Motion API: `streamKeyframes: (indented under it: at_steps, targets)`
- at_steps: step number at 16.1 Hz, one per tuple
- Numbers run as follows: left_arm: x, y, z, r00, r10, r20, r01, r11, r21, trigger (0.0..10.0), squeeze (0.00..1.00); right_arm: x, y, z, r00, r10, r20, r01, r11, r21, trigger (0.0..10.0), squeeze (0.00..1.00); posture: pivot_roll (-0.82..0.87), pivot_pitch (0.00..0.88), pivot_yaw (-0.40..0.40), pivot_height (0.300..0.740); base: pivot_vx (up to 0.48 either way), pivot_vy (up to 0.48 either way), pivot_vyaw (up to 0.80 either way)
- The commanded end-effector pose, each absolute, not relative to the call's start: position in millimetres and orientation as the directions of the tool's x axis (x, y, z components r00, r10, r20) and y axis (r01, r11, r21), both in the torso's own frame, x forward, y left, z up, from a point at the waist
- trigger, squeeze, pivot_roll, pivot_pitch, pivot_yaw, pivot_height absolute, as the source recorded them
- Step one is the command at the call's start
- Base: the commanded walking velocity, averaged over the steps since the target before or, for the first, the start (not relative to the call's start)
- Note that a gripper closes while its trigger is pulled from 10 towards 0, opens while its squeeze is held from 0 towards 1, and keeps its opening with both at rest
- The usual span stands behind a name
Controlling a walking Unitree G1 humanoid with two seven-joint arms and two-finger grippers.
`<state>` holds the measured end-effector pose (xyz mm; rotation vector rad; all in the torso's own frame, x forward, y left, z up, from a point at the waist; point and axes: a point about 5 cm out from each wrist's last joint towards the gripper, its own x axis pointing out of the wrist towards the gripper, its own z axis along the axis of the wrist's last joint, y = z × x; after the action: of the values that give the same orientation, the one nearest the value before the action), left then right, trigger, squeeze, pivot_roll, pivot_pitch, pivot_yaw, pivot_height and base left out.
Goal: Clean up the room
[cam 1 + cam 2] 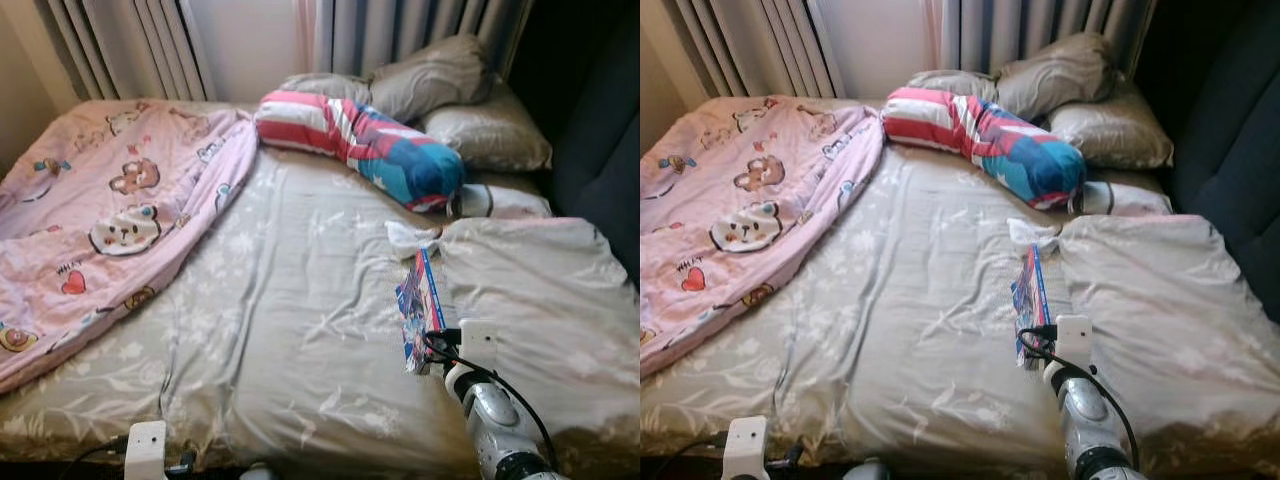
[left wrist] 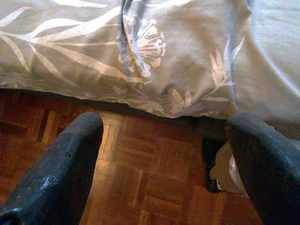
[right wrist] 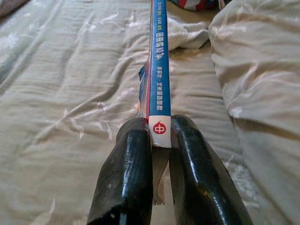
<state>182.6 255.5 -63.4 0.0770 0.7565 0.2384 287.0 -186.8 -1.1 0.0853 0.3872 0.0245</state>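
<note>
A thin blue book stands on edge above the grey bedsheet, at the right side of the bed. My right gripper is shut on its near end; the blue spine runs away between the two black fingers. My right arm reaches up from the bed's front edge. My left gripper is open, hanging low in front of the bed over the wooden floor, with nothing between its fingers.
A pink cartoon blanket covers the bed's left side. A striped red, white and blue bolster and grey pillows lie at the head. A rumpled grey duvet lies right of the book. A dark headboard is at the right.
</note>
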Motion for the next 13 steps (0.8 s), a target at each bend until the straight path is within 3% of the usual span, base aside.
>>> streamKeyframes:
  at_steps: [1,4,9,13]
  targets:
    - [178,260,-65,0.683,0.242,-0.690,-0.164,0.970,0.177,10.0,0.00,299,-182,10,0.941,0.044,-0.337,-0.015,0.996,0.090,10.0,0.00,0.16,0.094,0.014,0.670,0.000,0.000,0.00]
    - [178,263,-64,0.683,0.247,-0.687,-0.167,0.969,0.182,10.0,0.00,300,-179,10,0.937,0.041,-0.347,-0.012,0.996,0.086,10.0,0.00,0.17,0.103,0.029,0.647,0.000,0.000,0.00]
    - [180,266,-62,0.687,0.248,-0.683,-0.162,0.969,0.189,10.0,0.00,306,-178,15,0.939,0.027,-0.344,0.004,0.996,0.090,10.0,0.00,0.17,0.114,0.046,0.647,0.000,0.000,0.00]
    - [180,267,-61,0.689,0.245,-0.682,-0.153,0.969,0.193,10.0,0.00,320,-178,28,0.947,0.016,-0.320,0.042,0.984,0.175,10.0,0.00,0.18,0.127,0.057,0.647,0.000,0.000,0.00]
